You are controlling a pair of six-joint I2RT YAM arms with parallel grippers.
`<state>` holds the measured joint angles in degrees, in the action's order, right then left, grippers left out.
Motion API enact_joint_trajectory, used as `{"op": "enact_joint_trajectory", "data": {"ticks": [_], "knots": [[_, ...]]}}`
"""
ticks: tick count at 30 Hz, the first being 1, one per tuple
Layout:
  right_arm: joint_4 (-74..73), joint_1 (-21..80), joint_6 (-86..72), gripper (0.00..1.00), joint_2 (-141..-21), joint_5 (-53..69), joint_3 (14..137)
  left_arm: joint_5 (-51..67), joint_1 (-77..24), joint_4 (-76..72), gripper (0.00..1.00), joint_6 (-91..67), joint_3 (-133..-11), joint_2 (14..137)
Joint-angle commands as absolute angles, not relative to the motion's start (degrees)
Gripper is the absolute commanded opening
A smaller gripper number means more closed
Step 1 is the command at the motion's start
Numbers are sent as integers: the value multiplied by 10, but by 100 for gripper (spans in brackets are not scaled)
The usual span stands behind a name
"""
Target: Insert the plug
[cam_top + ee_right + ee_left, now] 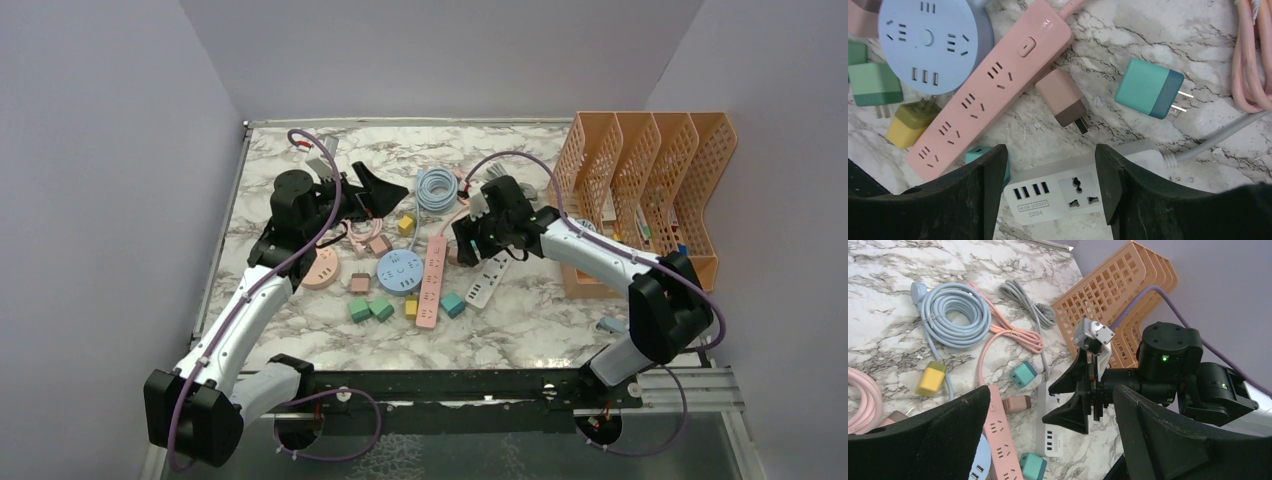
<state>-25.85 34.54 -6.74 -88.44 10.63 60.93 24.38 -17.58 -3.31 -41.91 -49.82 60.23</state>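
Pink plug (pixel 1060 97) just beside the white power strip (pixel 1048 192): probably light, hard, slick, so it's best pinched across flat sides. Left gripper (pixel 1050 390) and right gripper (pixel 1049 150) are spread open, empty.

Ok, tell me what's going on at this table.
The right gripper moves low over the pink plug beside the white USB power strip, jaws still open but closing. The left gripper hangs open and empty. The teal cube plug and the pink plug lie loose beside the strip, neither picked up.
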Motion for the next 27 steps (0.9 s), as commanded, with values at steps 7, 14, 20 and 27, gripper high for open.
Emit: {"op": "enact_joint_trajectory", "data": {"ticks": [7,14,20,27], "knots": [[-266,363,55,56,-942,95,637,218,-172,-22,95,-396,-509,577],[-236,372,61,54,-1001,64,677,172,-172,18,95,-381,-505,550],[-228,374,69,45,-1051,80,701,116,-172,63,96,-363,-504,533],[-215,377,67,23,-1053,82,707,109,-172,88,96,-351,-513,536]]}}
